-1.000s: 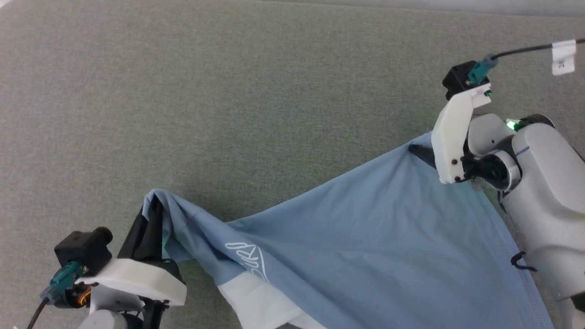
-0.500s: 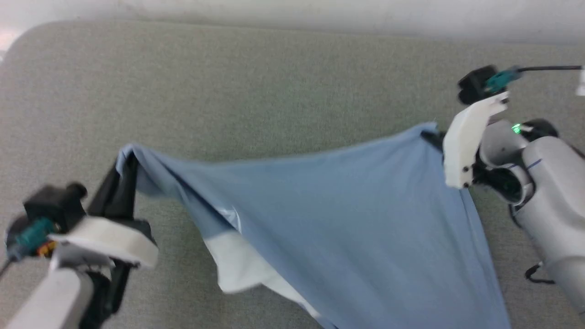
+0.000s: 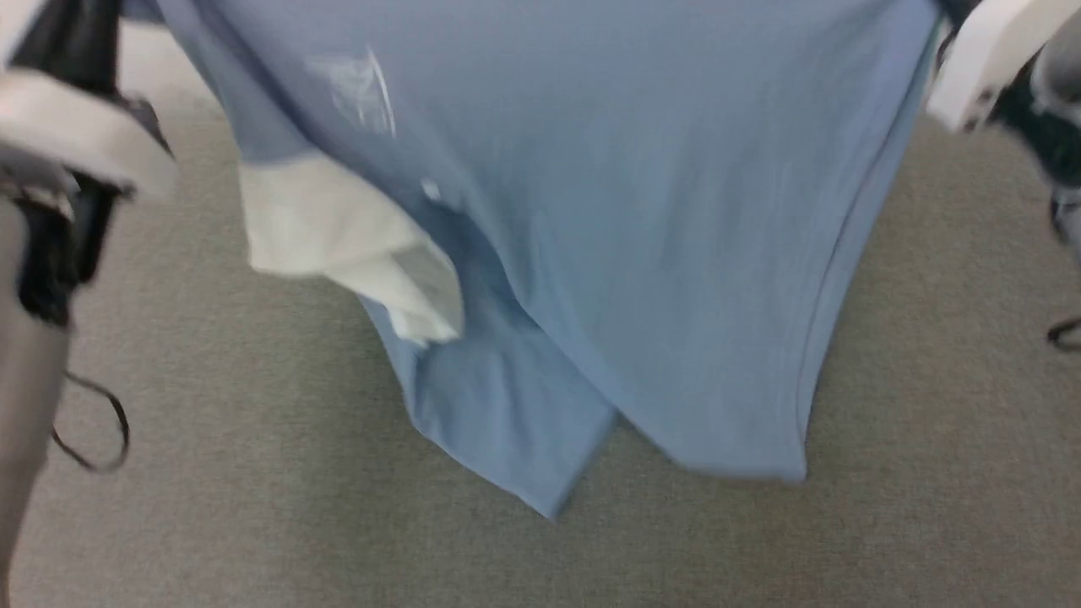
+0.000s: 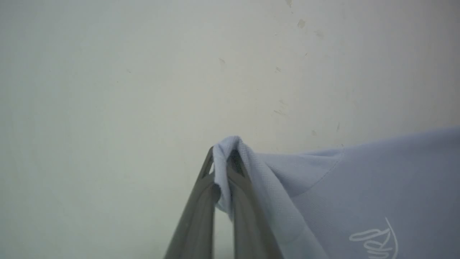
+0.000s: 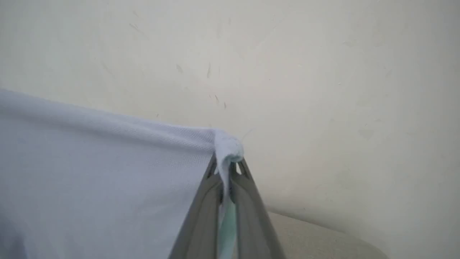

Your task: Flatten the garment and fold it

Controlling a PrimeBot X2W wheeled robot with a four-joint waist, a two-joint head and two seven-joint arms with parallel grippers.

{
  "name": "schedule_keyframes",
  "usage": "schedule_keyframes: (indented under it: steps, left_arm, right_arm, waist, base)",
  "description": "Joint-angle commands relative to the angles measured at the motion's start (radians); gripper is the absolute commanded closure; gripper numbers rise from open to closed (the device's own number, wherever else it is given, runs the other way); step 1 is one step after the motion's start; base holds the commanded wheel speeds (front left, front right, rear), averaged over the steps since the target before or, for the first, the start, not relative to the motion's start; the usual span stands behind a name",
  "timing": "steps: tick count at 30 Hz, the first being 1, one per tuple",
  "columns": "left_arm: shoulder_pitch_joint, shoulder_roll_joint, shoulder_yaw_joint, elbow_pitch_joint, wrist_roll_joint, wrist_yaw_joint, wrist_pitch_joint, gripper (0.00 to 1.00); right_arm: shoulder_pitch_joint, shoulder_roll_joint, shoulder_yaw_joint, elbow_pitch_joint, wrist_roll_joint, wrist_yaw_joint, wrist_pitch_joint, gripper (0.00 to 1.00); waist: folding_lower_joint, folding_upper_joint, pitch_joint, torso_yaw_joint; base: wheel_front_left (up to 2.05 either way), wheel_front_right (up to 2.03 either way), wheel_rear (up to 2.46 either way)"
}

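Clearly left gripper and right gripper each clamp the garment (hanging between).

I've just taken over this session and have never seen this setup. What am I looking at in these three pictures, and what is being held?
This is a two-armed robot. One picture comes from a camera on its head, looking down; the other two come from cameras on its wrists, each looking along that arm's two dark fingers. The left gripper and the right gripper are each shut on a pinch of the garment, a light blue shirt with a white band. It hangs spread between them above the grey-green surface; the blur hides whether its lowest edge touches. Behind the fingers in the wrist views is a pale wall.
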Motion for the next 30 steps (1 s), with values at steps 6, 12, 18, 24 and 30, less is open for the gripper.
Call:
schedule_keyframes:
  steps: [6,12,18,24,30]
  left_arm:
    - [-0.365,-0.028,0.009,0.282,0.059,-0.073,-0.122,1.0]
    - [-0.589,-0.048,0.012,0.437,0.112,-0.092,-0.202,1.0]
    - [-0.654,-0.072,0.004,0.536,0.132,-0.117,-0.221,1.0]
    - [-0.641,-0.105,0.016,0.612,0.126,-0.145,-0.225,1.0]
    - [-0.512,-0.143,0.068,0.645,0.09,-0.165,-0.226,1.0]
  right_arm:
    - [-0.25,0.046,-0.109,0.075,-0.15,-0.001,-0.141,1.0]
    - [-0.395,0.089,-0.17,0.134,-0.244,-0.001,-0.255,1.0]
    - [-0.442,0.121,-0.167,0.188,-0.273,-0.001,-0.321,1.0]
    - [-0.437,0.151,-0.135,0.273,-0.264,-0.001,-0.355,1.0]
    - [-0.353,0.166,-0.076,0.351,-0.211,-0.001,-0.388,1.0]
  waist:
    - [0.0001,-0.0001,0.17,-0.078]
    - [0.0001,-0.0001,0.261,-0.088]
    - [0.0001,-0.0001,0.309,-0.081]
    - [0.0001,-0.0001,0.359,-0.069]
    - [0.0001,-0.0001,0.336,-0.057]
  base:
    - [0.0,0.0,0.0]
    - [0.0,0.0,0.0]
    - [0.0,0.0,0.0]
    - [0.0,0.0,0.0]
    - [0.0,0.0,0.0]
